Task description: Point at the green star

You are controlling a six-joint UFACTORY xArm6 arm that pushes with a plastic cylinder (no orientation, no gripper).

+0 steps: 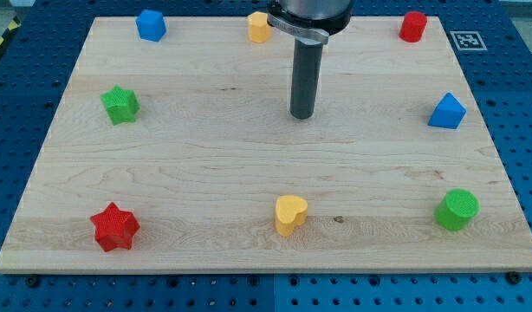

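The green star (120,105) lies near the board's left edge, in the upper half of the view. My tip (301,115) rests on the board near its upper middle, well to the right of the green star and about level with it. No block touches the tip. The nearest block to the tip is a yellow block (259,27) at the top edge, up and to the left.
On the wooden board (205,165): a blue block (151,25) top left, a red cylinder (413,26) top right, a blue block (446,112) at right, a green cylinder (457,209) bottom right, a yellow heart (290,214) bottom middle, a red star (115,227) bottom left.
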